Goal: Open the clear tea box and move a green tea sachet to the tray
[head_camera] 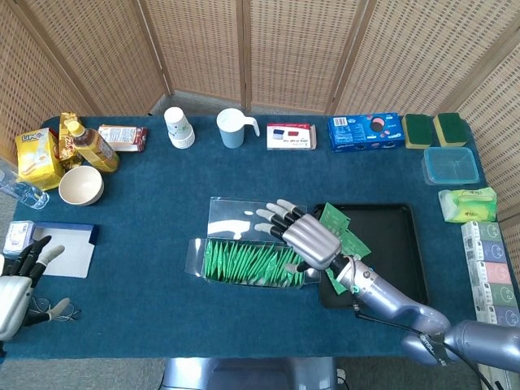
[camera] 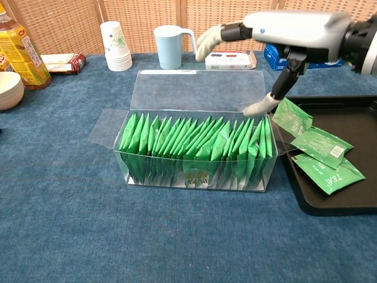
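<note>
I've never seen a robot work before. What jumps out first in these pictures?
Probably the silver right hand, fingers spread and holding nothing, hovering over the open clear plastic tea box packed with upright green sachets at mid-table. Just right of the box, a black tray already holds several loose green tea sachets.

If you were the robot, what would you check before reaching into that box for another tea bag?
1. Tea box lid folded back, top open: ok.
2. Green sachets standing in the box, reachable from above: ok.
3. Right hand holding nothing, fingers spread over the box's right end: ok.
4. Tray has bare room beside the sachets already there: ok.
5. Left hand far off at the table's left edge, out of the way: ok.
6. Which sachet the fingers would catch first: cannot tell.
</note>
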`<state>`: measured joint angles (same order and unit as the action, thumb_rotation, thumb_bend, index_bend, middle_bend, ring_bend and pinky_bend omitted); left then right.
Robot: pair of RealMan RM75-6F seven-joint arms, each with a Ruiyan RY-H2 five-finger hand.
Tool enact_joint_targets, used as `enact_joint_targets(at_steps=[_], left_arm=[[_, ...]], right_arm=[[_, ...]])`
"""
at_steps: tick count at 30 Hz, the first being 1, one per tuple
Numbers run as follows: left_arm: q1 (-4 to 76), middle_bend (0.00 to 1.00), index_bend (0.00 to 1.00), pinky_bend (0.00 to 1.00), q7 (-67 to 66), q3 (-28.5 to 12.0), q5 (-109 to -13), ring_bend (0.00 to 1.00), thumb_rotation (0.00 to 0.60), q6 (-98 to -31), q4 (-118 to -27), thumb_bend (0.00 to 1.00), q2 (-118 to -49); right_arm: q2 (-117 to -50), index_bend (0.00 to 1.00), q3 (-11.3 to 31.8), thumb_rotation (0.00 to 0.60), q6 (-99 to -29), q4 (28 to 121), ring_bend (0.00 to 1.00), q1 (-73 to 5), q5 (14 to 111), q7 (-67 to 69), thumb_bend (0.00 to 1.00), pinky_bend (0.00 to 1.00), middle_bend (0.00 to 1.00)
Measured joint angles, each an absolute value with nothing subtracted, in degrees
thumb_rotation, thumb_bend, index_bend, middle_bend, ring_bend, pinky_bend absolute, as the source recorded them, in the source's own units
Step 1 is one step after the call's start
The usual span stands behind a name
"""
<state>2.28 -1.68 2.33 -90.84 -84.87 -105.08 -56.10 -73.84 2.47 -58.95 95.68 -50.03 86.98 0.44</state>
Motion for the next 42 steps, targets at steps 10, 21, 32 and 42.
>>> enact_joint_targets(at_steps=[10, 21, 32, 42], left_arm=[[2.32, 0.03, 0.13, 0.22, -2.12, 2.48, -91.01, 0.07, 0.582, -84.70, -105.34, 0.18, -56.04], [1.97, 0.03, 0.13, 0.22, -1.69, 2.80, -90.86, 0.07, 0.582, -84.79, -104.89, 0.18, -56.02], [1.96, 0.03, 0.13, 0.22, -1.18, 2.87, -90.82, 0.07, 0.582, -84.64, -104.35, 0.18, -56.31], [1.97, 0.03, 0.13, 0.22, -1.10, 2.89, -90.70, 0.07, 0.581, -84.51, -104.03, 0.18, -56.45]], right_arm=[[-76.01, 0.23, 2.71, 0.600, -55.23, 93.95, 0.01, -51.84, 89.03, -5.26, 0.09, 0.01, 0.09], [-75.78, 0.26, 2.91, 0.600, -47.43, 93.61, 0.03, -55.77, 89.68, -13.59, 0.09, 0.01, 0.10], [-74.49, 0.28, 3.58, 0.600, -41.43, 95.21, 0.03, -58.66, 87.80, -21.14, 0.08, 0.01, 0.10], [-74.37, 0.28, 4.21, 0.600, -37.65, 95.88, 0.03, -60.95, 86.04, -25.99, 0.07, 0.01, 0.10]])
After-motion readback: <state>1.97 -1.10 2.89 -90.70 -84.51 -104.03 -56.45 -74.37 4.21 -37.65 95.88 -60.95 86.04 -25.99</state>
